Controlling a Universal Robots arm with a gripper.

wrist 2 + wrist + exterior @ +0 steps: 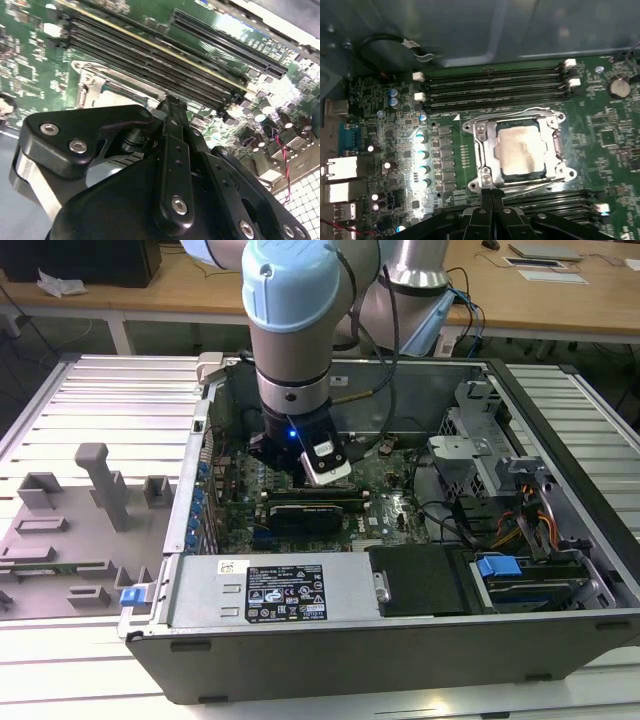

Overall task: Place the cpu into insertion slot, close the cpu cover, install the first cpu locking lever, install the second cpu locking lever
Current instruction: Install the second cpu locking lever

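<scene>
In the first wrist view the cpu (520,147), a pale tan-silver square, lies flat in the insertion slot (502,171) on the green board. The silvery cpu cover (482,145) lies closed around it, its window framing the chip. One thin wire lever (510,113) runs along the cover's far edge. Another lever (530,186) runs along the edge nearest my gripper (490,193). The black fingers are shut together with nothing between them, their tips right at that near lever. In the second wrist view the gripper (172,103) points at the cover's frame (95,82). In the exterior view the gripper (286,452) is deep inside the computer case.
Long black memory slots (495,85) flank the socket on both sides, with a row of capacitors (422,150) beside it. Case walls (480,375), a power supply (290,590), drive bays and cables (520,530) surround the board. A grey fixture (100,485) stands at the exterior view's left.
</scene>
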